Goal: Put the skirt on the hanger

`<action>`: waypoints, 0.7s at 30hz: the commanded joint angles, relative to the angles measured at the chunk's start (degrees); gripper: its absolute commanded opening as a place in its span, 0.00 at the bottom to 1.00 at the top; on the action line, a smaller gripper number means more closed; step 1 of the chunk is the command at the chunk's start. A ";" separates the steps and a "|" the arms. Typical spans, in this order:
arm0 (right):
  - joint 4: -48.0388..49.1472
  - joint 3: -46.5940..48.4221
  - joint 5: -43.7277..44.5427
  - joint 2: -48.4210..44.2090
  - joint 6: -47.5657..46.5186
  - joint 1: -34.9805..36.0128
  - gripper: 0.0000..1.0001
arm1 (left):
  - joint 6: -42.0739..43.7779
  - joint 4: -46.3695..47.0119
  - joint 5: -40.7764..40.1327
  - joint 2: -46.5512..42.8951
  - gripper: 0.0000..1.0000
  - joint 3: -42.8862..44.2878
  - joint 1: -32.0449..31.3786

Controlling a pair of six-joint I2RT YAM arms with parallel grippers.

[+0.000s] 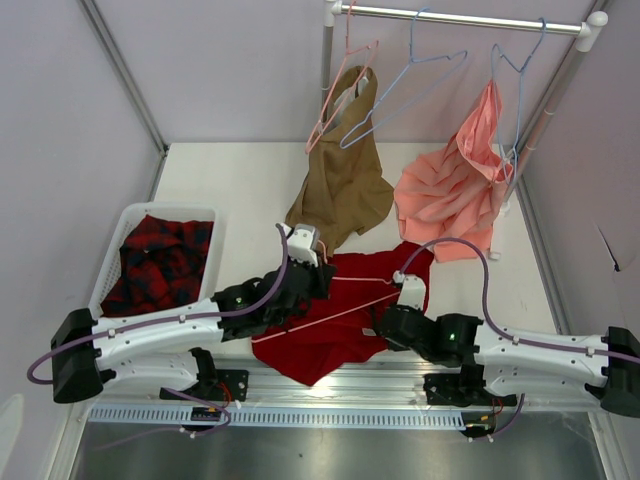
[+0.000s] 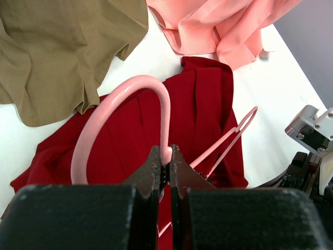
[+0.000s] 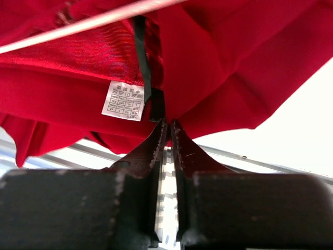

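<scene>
The deep-red skirt (image 1: 330,345) lies crumpled on the table's near middle, between both arms. The pale-pink hanger (image 1: 330,314) rests across it. My left gripper (image 1: 320,276) is shut on the hanger (image 2: 119,96) at the foot of its hook, and the hook curves up and to the left over the skirt (image 2: 203,94). My right gripper (image 1: 384,322) sits at the skirt's right side. In the right wrist view its jaws (image 3: 167,124) pinch the skirt's (image 3: 218,67) edge beside a white care label (image 3: 124,100). The hanger's bar (image 3: 93,21) crosses above.
A white basket (image 1: 130,212) at the left holds a red-and-black plaid garment (image 1: 160,260). A tan garment (image 1: 340,190) and a salmon-pink one (image 1: 450,195) hang from the rail (image 1: 460,18) at the back and drape onto the table. A light-blue hanger (image 1: 400,95) hangs between them.
</scene>
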 commanded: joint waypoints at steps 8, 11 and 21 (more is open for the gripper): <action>-5.68 -6.27 5.17 -6.71 6.76 -2.08 0.04 | -6.01 0.92 -2.86 -0.80 0.00 -1.07 0.47; -4.63 -6.72 4.64 -7.95 6.33 -2.44 0.04 | -6.71 1.89 -2.60 -0.45 0.00 -2.04 0.56; -1.02 -5.58 4.29 -9.44 2.03 -2.17 0.14 | -7.94 4.79 -1.28 1.84 0.00 -2.84 0.47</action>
